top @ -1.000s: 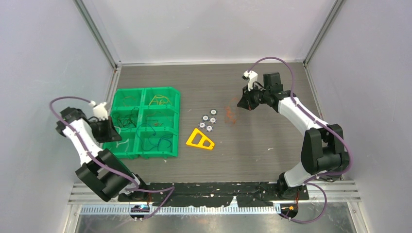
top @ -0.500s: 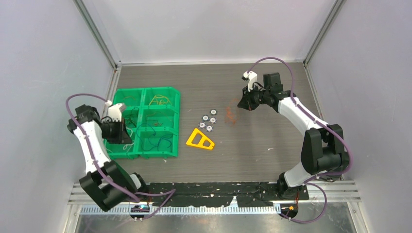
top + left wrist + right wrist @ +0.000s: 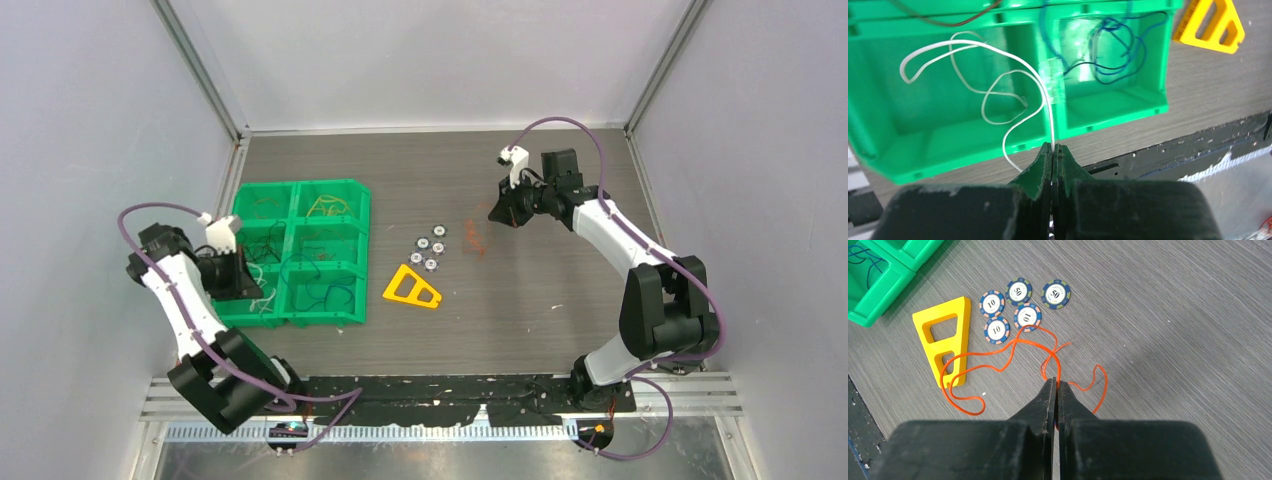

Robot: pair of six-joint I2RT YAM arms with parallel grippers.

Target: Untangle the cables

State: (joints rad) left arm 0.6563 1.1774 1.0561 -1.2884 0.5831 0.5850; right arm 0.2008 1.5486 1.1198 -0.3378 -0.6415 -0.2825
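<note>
Above the table [image 3: 1173, 315], right gripper [image 3: 1055, 382] pinches orange cable [image 3: 983, 355] (looped).

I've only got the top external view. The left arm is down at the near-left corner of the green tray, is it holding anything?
Observer: Yes. The left wrist view shows its jaws shut on a white cable that loops back into a compartment of the green tray.
Operator: And the right arm?
Observer: Its jaws are shut on an orange cable, whose curly loops spread to both sides of them.
Operator: What are the small discs near it?
Observer: Poker chips, five of them, marked 10 or 50.
</note>
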